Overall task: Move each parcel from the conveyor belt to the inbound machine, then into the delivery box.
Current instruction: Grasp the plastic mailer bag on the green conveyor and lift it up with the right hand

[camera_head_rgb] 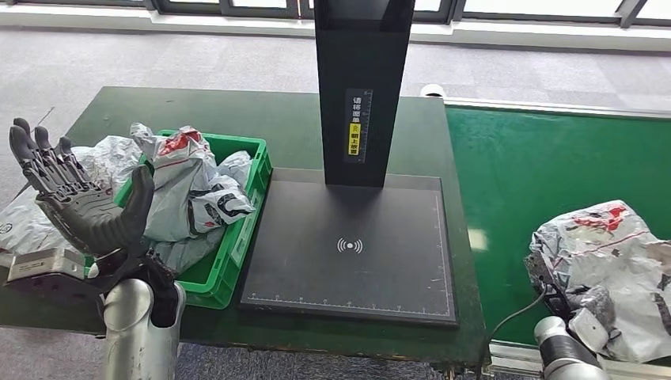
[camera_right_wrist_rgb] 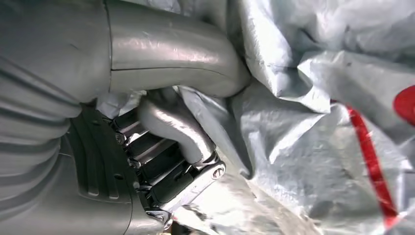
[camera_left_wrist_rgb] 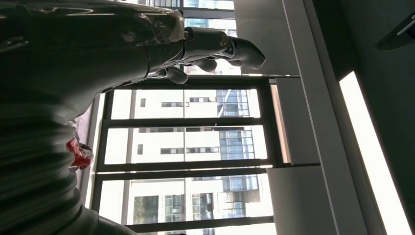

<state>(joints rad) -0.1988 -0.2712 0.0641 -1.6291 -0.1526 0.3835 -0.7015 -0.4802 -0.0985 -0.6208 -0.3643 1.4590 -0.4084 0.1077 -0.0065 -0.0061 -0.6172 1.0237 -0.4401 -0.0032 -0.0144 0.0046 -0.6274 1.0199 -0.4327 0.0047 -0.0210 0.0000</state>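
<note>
Right hand (camera_head_rgb: 571,305) on grey parcel (camera_head_rgb: 613,265) at near edge of conveyor belt (camera_head_rgb: 522,166); wrist view shows thumb and fingers (camera_right_wrist_rgb: 181,132) closed into loose wrap, film bunched between them. Left hand (camera_head_rgb: 75,198) raised, fingers spread, holding nothing, beside delivery box (camera_head_rgb: 252,170) heaped with parcels.

Risks, as judged:
- Pinch catches film only; wrap slides or tears on lift.
- Slack bag sags, drags over belt edge before inbound machine (camera_head_rgb: 348,245).
- Box overfull; later drop may spill.

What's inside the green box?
The green box holds crumpled grey plastic parcels with red and black print, piled above its rim. They cover the bottom, so anything under them is hidden. More grey parcels lie beside it.
</note>
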